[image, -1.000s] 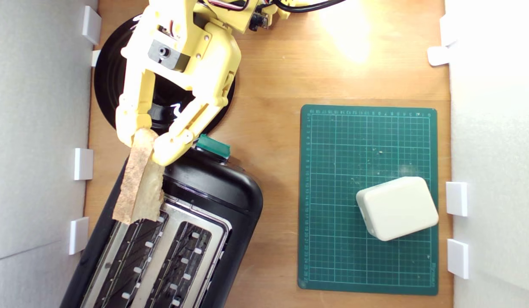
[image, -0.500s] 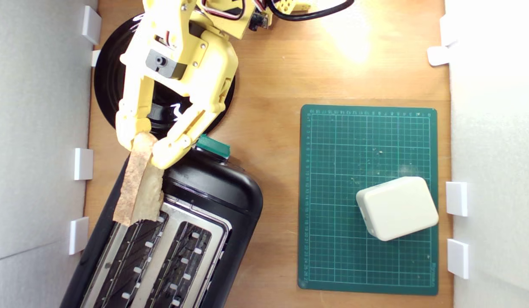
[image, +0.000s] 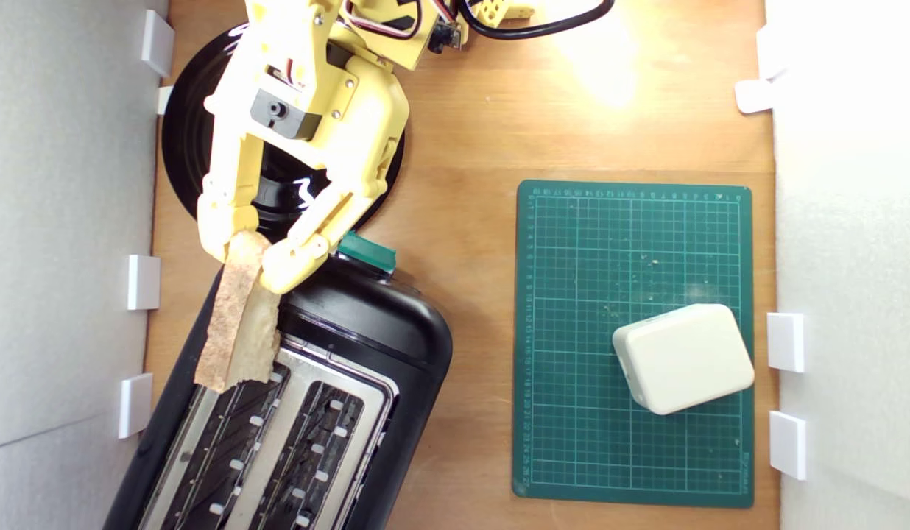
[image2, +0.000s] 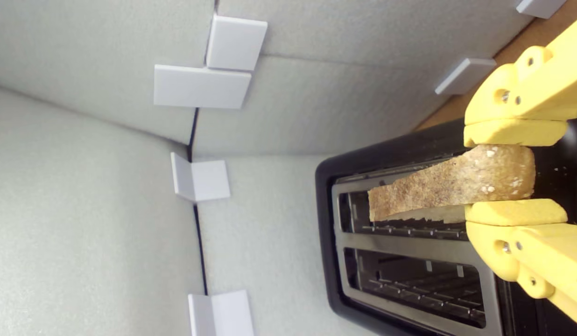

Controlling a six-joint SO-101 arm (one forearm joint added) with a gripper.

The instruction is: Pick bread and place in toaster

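My claw (image: 250,252) is clamped on the bread (image: 238,316). One yellow fingertip (image2: 512,133) presses one face of the slice and the other presses the opposite face, as the wrist view shows plainly. I grip it at its rounded crust end, and the rest of the slice sticks out past my fingertips, edge up with the brown crust on top.

The bread hangs over the toaster (image: 367,324), along the slot nearer the exterior view's left. Its free end lies above the silver top plate (image: 278,427) at the start of that slot. From the wrist view the slice seems to run lengthwise along the slot, but I cannot tell whether its lower edge has entered the opening or only sits above it. The second slot, toward the exterior view's right, holds nothing.

The toaster lies at a slant in the lower left of the exterior view, with its green lever knob (image: 367,251) just beside my right-hand fingertip. Behind my claw, a round black plate (image: 182,140) rests on the wooden table (image: 462,132).

Well apart, on the exterior view's right, an off-white plastic box (image: 683,358) sits on a green cutting mat (image: 595,250).
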